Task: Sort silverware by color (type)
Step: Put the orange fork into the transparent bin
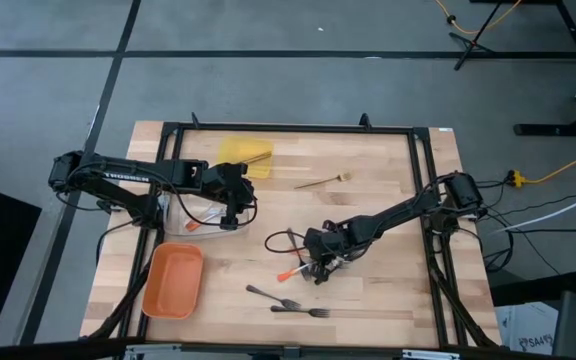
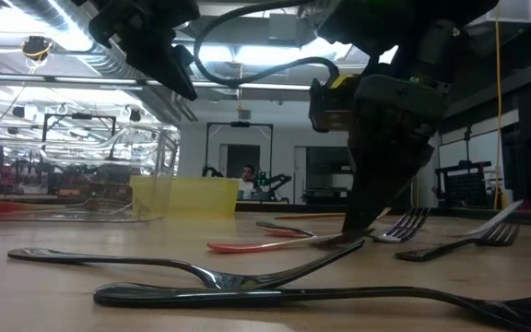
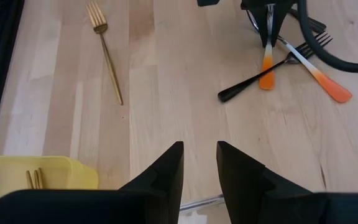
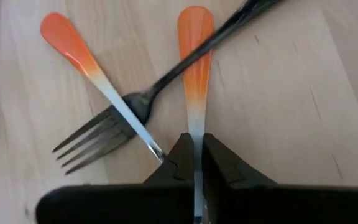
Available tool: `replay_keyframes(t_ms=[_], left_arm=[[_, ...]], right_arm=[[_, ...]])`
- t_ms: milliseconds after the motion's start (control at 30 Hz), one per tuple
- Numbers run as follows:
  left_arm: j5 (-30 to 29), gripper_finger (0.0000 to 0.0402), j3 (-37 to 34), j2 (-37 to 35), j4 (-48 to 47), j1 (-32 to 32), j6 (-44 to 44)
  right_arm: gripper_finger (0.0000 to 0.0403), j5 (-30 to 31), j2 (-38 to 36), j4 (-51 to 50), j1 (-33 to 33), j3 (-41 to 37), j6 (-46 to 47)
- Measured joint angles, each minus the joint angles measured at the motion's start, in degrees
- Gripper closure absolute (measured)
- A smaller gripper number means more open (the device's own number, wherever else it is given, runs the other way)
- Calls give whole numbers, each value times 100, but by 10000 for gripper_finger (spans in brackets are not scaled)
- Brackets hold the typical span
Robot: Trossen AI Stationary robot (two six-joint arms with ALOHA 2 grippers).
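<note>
Two silver utensils with orange handle tips (image 4: 195,37) (image 4: 67,40) lie crossed with a dark fork (image 4: 135,106) on the wooden table. My right gripper (image 4: 194,146) is shut on one of them at the table's middle (image 1: 318,265). Two more dark forks (image 1: 273,297) (image 1: 303,311) lie near the front edge. A tan fork (image 1: 323,181) lies toward the far side. My left gripper (image 3: 199,168) hangs open over the clear tray (image 1: 183,212) with nothing between its fingers. My right gripper pinches the silver shaft (image 4: 195,124) of one orange-tipped utensil between its two fingertips, just below the orange part. The fingers slant down from the table's right. The utensil lies flat on the table, its orange end pointing away from the gripper and passing under the dark fork's handle (image 4: 229,25).
A yellow tray (image 1: 246,158) with tan utensils stands at the far side. An orange tray (image 1: 173,281) sits at the near left. The clear tray holds an orange-tipped utensil (image 1: 193,227). Bare table lies right of the near forks.
</note>
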Motion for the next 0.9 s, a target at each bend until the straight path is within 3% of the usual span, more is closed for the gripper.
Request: replay_keyframes(t_ms=[600,900], left_arm=[[0,311,0,-2,92,0,0],[0,311,0,-2,104,0,-1]], right_arm=[[402,881,-155,-702,-4,11,-481],[402,912,-273,-1082,-2,15,-751]])
